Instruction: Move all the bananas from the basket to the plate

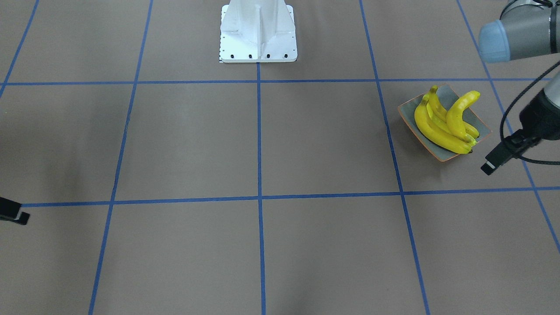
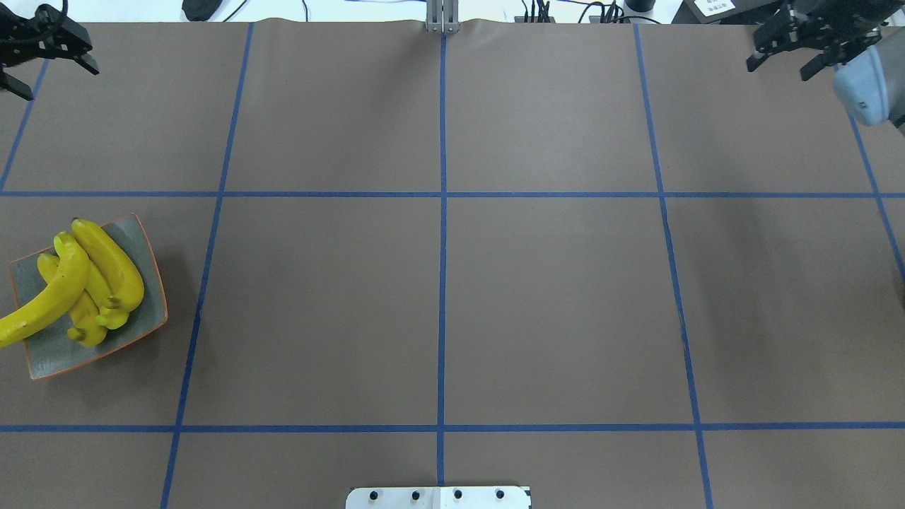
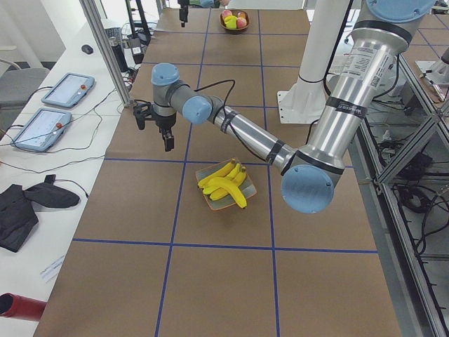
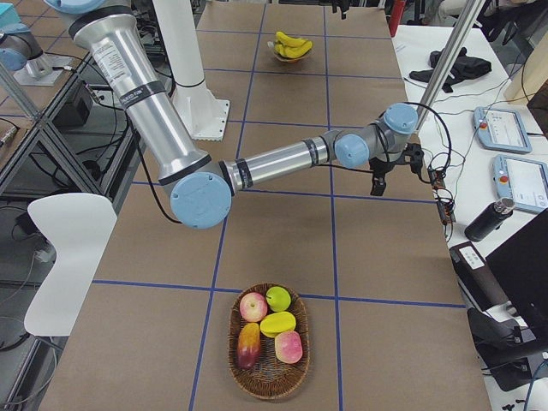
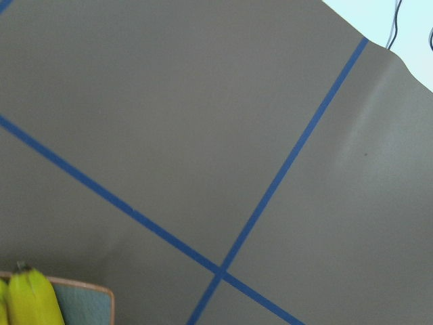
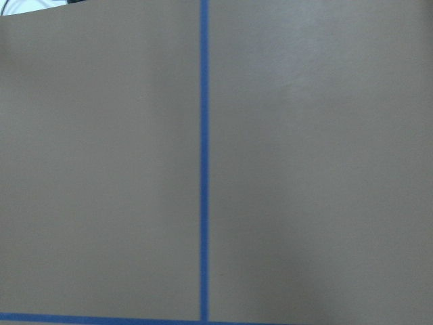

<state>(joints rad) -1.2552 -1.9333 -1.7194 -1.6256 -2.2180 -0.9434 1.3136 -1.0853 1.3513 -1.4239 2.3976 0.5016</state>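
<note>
Bananas (image 2: 112,270) piled on plate (image 2: 56,351) — left jaws and right jaws both spread, empty.

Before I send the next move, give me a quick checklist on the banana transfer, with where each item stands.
1. Basket free of bananas: ok, only other fruit shows in it.
2. Bananas on the plate: ok, all piled there.
3. Pile settled: cannot tell; the top banana juts past the rim.
4. Left gripper empty: ok, open, apart from the plate.
5. Right gripper empty: ok, open, holding nothing.
</note>
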